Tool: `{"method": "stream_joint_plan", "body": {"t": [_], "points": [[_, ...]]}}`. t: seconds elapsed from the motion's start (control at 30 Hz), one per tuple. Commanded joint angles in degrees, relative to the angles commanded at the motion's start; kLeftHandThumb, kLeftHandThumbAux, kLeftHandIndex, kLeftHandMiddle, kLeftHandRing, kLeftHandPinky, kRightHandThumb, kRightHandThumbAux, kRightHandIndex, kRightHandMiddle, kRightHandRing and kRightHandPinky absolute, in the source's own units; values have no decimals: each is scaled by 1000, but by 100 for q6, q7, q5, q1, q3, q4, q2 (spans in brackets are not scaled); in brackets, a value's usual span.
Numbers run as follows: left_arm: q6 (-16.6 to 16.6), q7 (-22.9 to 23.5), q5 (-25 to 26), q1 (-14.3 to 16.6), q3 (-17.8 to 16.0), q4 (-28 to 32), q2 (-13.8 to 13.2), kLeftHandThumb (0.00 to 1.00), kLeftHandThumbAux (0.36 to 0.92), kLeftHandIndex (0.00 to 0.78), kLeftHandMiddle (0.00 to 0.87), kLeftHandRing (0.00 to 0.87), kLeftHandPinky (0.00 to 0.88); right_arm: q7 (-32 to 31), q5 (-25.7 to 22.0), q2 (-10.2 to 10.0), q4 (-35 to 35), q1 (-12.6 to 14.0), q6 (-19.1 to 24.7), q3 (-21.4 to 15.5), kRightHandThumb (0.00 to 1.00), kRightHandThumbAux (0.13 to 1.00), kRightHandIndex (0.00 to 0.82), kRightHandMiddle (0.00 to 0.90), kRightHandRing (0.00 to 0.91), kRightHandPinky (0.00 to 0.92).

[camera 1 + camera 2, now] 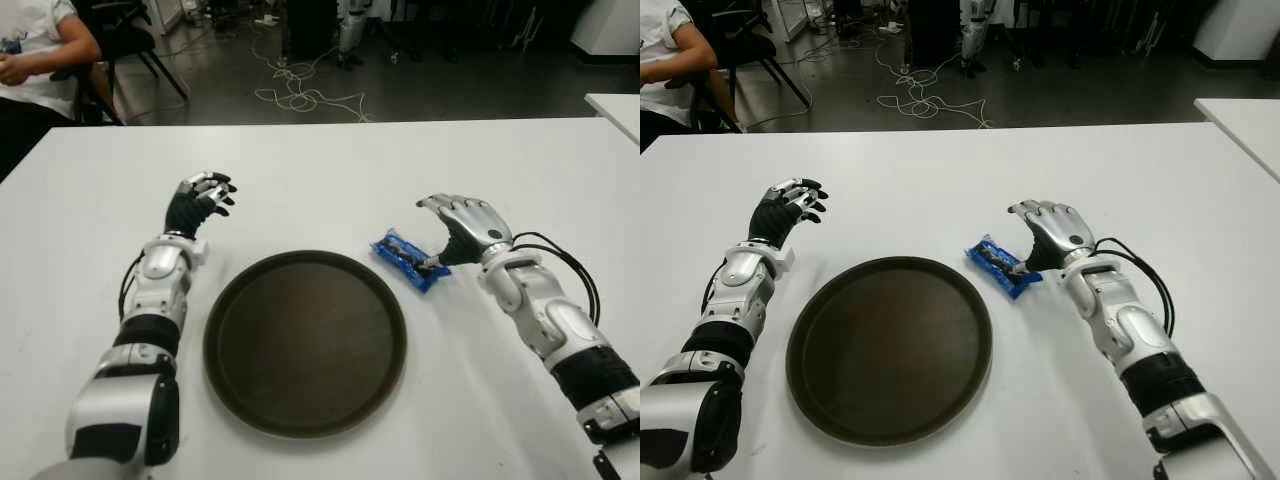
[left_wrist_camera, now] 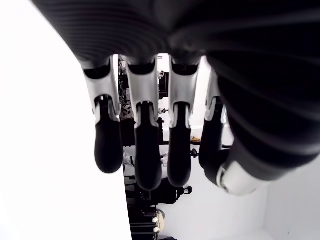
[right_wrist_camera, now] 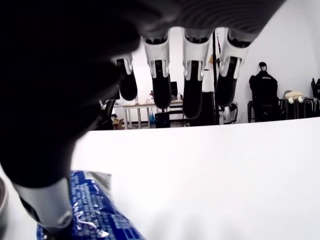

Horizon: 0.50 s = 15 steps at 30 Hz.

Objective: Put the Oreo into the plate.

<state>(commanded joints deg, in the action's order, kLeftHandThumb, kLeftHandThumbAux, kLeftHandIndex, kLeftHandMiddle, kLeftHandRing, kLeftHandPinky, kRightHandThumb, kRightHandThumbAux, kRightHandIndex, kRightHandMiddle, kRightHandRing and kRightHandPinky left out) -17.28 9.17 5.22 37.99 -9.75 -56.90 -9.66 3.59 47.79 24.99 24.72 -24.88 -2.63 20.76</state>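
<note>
Oreo pack (image 1: 410, 260) just beside plate (image 1: 232, 300) rim

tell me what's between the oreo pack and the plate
Only bare white table: a narrow strip separates the Oreo pack from the plate rim, seen in both eye views.

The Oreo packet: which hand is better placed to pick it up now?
The right hand. Its thumb already touches the Oreo packet, right of the plate. The left hand hangs open across the plate.
</note>
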Motion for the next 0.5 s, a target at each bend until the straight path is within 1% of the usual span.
{"method": "stream_joint_plan", "body": {"t": [0.33, 0.5], "points": [[36, -36, -18, -10, 18, 37, 4, 834, 672, 420, 469, 509, 559, 152, -44, -48, 236, -71, -69, -3, 0, 750, 224, 231, 238, 225], [60, -83, -35, -4, 24, 35, 4, 833, 672, 419, 469, 510, 558, 193, -51, -75, 342, -106, -73, 0, 0, 749, 219, 221, 228, 210]]}}
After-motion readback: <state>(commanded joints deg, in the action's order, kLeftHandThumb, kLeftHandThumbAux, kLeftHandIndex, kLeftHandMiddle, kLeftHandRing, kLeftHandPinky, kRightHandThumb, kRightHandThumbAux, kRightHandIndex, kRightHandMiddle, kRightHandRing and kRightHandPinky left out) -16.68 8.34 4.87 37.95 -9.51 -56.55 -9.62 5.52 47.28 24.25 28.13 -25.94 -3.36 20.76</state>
